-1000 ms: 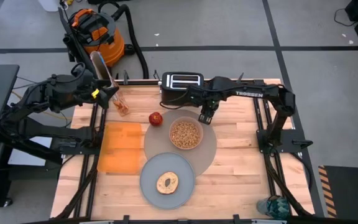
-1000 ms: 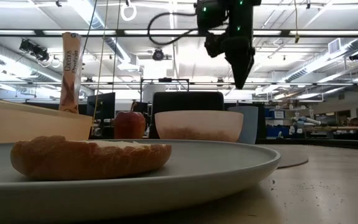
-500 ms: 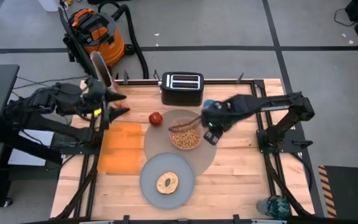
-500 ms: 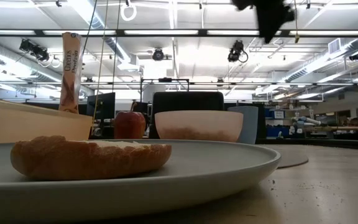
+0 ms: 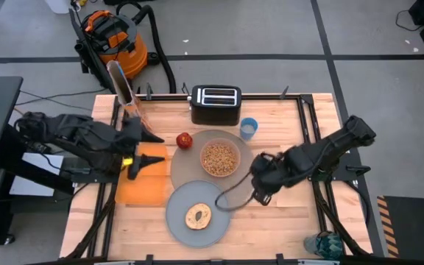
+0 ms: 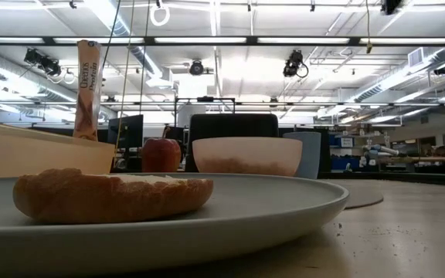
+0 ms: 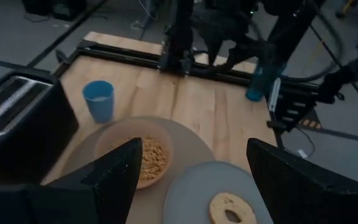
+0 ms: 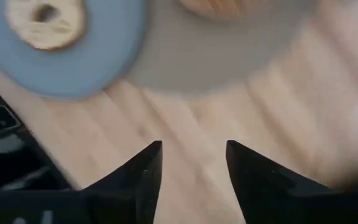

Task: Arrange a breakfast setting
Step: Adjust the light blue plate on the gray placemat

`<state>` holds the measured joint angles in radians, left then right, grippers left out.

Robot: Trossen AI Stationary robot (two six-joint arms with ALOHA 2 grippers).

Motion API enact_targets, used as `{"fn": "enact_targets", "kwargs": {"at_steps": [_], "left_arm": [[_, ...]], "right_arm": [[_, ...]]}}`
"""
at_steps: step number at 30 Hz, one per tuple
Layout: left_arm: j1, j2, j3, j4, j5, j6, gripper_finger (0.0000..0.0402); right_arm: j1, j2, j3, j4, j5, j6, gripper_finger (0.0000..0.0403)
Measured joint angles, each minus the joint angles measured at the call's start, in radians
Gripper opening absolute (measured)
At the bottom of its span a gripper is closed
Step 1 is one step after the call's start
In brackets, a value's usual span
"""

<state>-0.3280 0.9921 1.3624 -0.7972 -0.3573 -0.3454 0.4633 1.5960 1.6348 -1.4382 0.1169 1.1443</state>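
The right gripper (image 5: 260,193) hangs above the bare worktop (image 5: 285,217) just off the grey placemat (image 5: 250,177), its fingers parted with nothing between them. The left gripper (image 5: 147,149) sits wide open and empty over the orange napkin (image 5: 142,184). On the placemat the pink bowl (image 5: 220,158) holds cereal; the grey-blue plate (image 5: 197,210) overlapping it carries the round bread (image 5: 198,216), the red apple (image 5: 185,140) lies beside the mat, and the blue cup (image 5: 249,128) stands near the toaster (image 5: 216,104).
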Motion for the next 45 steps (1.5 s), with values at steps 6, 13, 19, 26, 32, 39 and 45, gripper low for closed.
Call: {"fn": "enact_targets", "kwargs": {"at_steps": [6,13,19,26,32,39,45], "left_arm": [[-0.035,0.046,0.0,0.008,-0.033,-0.098,0.0298],[-0.099,0.055,0.0,0.006,-0.049,-0.226,0.0298],[-0.139,0.046,-0.001,0.0,-0.05,-0.386,0.0298],[-0.183,0.049,-0.001,-0.004,-0.089,-0.432,0.0298],[-0.187,0.048,-0.001,-0.035,-0.114,-0.404,0.0298],[-0.187,0.048,-0.001,-0.125,-0.092,-0.408,0.0298],[-0.187,0.048,-0.001,-0.127,-0.092,-0.411,0.0298]], "right_arm": [[0.083,0.132,0.0,0.181,0.14,-0.461,0.0192],[0.105,0.378,0.0,0.309,0.09,-0.512,0.019],[0.11,0.534,-0.001,0.521,-0.046,-0.376,0.019],[0.141,0.577,-0.001,0.662,-0.104,-0.196,0.019],[0.114,0.577,-0.001,0.691,-0.027,-0.142,0.019],[0.049,0.577,-0.001,0.712,-0.025,-0.15,0.019],[0.056,0.565,0.0,0.721,-0.146,-0.148,0.019]]}}
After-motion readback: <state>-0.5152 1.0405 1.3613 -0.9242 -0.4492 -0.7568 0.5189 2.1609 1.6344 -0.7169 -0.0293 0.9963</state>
